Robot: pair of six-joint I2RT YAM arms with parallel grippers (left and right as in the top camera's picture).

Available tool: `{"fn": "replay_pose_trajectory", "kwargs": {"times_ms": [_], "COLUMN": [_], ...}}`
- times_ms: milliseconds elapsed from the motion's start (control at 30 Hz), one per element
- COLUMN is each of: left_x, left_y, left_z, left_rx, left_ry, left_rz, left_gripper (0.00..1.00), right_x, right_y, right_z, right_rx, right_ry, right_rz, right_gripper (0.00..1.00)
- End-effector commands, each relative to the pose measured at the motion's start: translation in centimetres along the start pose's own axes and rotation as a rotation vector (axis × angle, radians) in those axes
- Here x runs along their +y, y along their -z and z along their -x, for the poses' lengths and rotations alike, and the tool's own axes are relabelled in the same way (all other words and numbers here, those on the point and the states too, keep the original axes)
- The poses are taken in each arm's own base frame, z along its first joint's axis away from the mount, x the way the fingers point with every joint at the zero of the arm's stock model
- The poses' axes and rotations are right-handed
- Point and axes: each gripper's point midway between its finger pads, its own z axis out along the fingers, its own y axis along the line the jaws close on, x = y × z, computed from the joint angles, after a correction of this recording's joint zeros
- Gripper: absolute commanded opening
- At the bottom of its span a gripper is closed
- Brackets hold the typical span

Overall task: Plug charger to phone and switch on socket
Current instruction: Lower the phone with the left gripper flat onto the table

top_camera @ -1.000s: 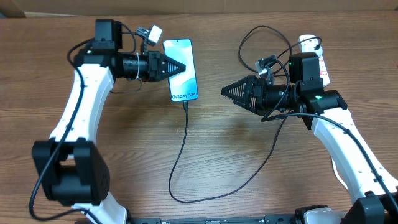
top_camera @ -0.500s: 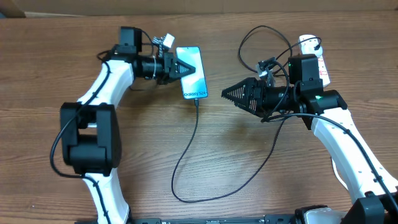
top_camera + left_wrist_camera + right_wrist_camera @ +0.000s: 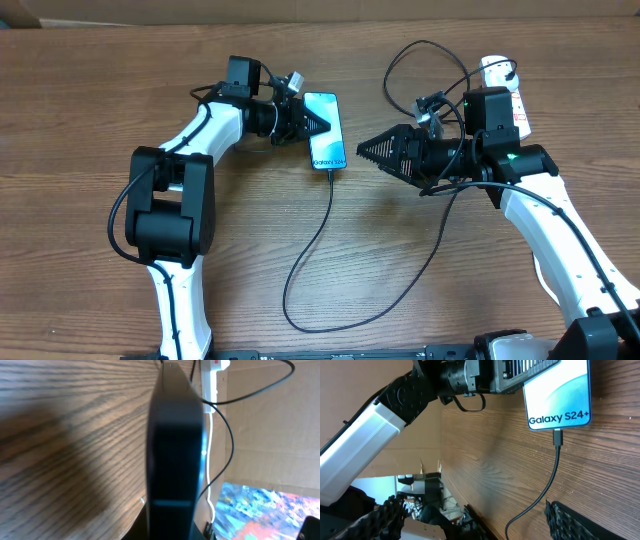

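The phone (image 3: 327, 130), light blue screen reading "Galaxy S24+", is held above the table, and my left gripper (image 3: 312, 123) is shut on its left edge. In the left wrist view the phone (image 3: 175, 445) shows edge-on between the jaws. The charger, a thin black cable (image 3: 318, 235), is plugged into the phone's near end, loops across the table and runs up toward the white socket (image 3: 503, 80) at the far right. My right gripper (image 3: 362, 150) is open and empty, just right of the phone. The right wrist view shows the phone (image 3: 557, 392) and the plugged connector (image 3: 558, 437).
The socket's thick white cord (image 3: 209, 450) runs toward the front along the table's right side. My right arm (image 3: 540, 200) hides part of the socket. A cardboard wall (image 3: 320, 8) borders the far edge. The cable loop (image 3: 330, 325) lies near the front edge.
My left gripper has moved to the right with the phone, dragging the plugged cable along. The right arm has not moved.
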Motion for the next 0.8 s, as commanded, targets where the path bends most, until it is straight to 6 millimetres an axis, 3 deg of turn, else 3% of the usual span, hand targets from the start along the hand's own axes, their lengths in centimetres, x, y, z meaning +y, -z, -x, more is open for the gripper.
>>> {"fn": "replay_pose_trajectory", "kwargs": {"times_ms": [0, 367, 600, 767], "left_x": [-0.4, 2.3, 2.6, 4.0], "left_y": [0.1, -2.6, -2.4, -2.4], "left_z": [0.5, -1.3, -1.1, -1.3], "left_rx": [-0.010, 0.062, 0.056, 0.048], "left_ry": [-0.012, 0.065, 0.068, 0.094], "left_rz": [-0.005, -0.009, -0.004, 0.073], "left_gripper": [0.05, 0.04, 0.05, 0.05], "right_x": [0.4, 0.4, 0.4, 0.4], "right_y": [0.2, 0.2, 0.2, 0.2], "right_z": [0.6, 0.6, 0.6, 0.6], "right_rx": [-0.017, -0.016, -0.016, -0.016], "right_ry": [0.019, 0.019, 0.018, 0.019], "right_rz": [-0.002, -0.002, -0.002, -0.002], "right_gripper": [0.90, 0.90, 0.90, 0.90]}}
